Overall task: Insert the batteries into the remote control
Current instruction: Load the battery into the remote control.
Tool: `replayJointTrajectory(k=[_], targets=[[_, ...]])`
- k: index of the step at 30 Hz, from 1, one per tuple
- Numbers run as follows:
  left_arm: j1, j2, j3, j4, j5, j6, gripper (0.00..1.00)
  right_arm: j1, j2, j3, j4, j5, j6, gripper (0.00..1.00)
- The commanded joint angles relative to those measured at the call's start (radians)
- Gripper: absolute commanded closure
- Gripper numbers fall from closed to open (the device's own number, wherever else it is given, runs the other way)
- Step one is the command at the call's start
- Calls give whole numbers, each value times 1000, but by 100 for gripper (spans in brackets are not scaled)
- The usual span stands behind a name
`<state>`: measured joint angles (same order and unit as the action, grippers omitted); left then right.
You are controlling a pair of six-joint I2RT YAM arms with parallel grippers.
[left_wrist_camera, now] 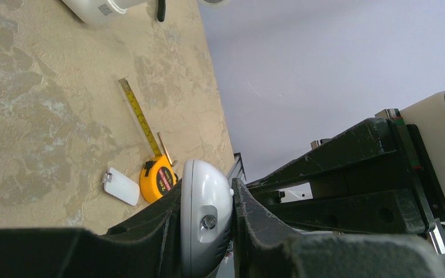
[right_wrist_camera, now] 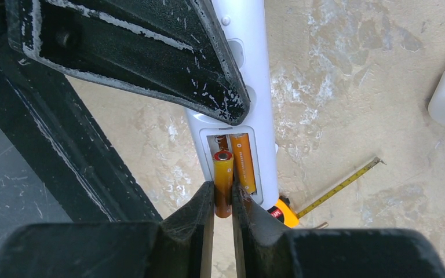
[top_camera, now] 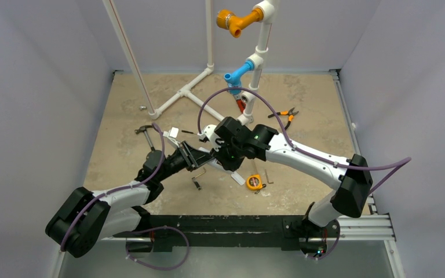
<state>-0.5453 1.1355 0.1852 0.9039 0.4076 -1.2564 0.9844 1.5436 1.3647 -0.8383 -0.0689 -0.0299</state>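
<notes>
Right hand (right_wrist_camera: pixel 223 196) pinched a battery (right_wrist_camera: pixel 222 174) at the open bay of the remote control (right_wrist_camera: pixel 258 75), beside a seated battery (right_wrist_camera: pixel 243 165); left hand (left_wrist_camera: pixel 206 229) clenched the remote, apparently raised off the tabletop (left_wrist_camera: pixel 46 116).

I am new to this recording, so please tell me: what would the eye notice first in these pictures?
The right pincer holds an orange battery at the open compartment of the white remote control, beside a second battery already seated. The left pincer clamps the remote at the table's centre.
</notes>
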Motion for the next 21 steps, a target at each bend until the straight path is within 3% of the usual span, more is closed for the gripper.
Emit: replayJointTrajectory(k=[1, 21], targets=[[4, 0, 31, 90, 24, -15, 100, 4, -11, 45, 1, 27, -18, 86], [3, 9, 31, 99, 26, -20, 100, 5, -7, 57, 4, 39, -21, 82]])
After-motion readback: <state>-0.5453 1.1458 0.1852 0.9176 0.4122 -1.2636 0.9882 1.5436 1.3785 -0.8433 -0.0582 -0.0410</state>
